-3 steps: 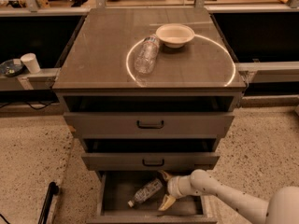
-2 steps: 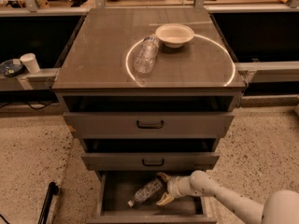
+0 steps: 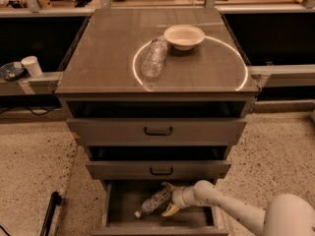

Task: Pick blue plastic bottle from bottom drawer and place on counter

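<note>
hand [image 3: 169,198]: mine, low in drawer [image 3: 123,200], spread open astride bottle's base end | bottle [image 3: 153,203]: lying slantwise on drawer floor | handling: likely light, thin-walled, slick; I'd squeeze ribbed middle gently

The desk [image 3: 98,68] has a glossy grey-brown top that mirrors a bright ring of light. Around its middle lie a clear ribbed plastic bottle [image 3: 152,58] and a matt off-white bowl [image 3: 184,36] that could be paper or pulp, and the cabinet [image 3: 206,132] beneath is matt grey metal with black handles [image 3: 158,131]. In the bottom drawer [image 3: 118,205], dull plain grey inside, the blue plastic bottle [image 3: 153,203] is clear crinkled plastic with a white cap. The end effector [image 3: 167,199] sits mid-drawer toward the right wall, its smooth pale-yellow fingers [image 3: 167,186] spread either side of the bottle's base, on an arm [image 3: 231,210] with a smooth off-white shell.
</note>
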You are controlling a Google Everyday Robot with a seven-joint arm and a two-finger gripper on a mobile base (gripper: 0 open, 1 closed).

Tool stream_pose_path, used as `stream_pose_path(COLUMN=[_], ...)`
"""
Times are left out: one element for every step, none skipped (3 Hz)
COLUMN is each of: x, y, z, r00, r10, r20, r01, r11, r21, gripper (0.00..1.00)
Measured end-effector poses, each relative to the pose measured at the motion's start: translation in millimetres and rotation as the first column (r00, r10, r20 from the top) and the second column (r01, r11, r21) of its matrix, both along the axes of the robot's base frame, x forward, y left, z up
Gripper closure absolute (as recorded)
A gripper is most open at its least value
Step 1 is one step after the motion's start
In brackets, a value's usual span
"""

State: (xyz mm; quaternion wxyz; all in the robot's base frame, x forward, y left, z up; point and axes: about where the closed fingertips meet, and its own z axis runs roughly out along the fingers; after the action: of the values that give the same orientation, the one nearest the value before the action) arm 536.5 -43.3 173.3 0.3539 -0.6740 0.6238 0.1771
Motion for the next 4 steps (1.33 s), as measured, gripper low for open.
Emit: stream_pose_path(x=[1, 7, 11, 12], y=[-3, -8, -10, -11], z=[-12, -30, -36, -38], r00=[1.0, 0.9998, 0.9996, 0.9995], r10=[-0.007, -0.016, -0.016, -0.014], r20=[-0.005, -0.013, -0.021, -0.028], r01=[0.007, 0.015, 0.015, 0.014], r11=[1.0, 0.999, 0.999, 1.0], r21=[-0.022, -0.044, -0.038, -0.024], gripper=[0.22, 0.28, 0.31, 0.43])
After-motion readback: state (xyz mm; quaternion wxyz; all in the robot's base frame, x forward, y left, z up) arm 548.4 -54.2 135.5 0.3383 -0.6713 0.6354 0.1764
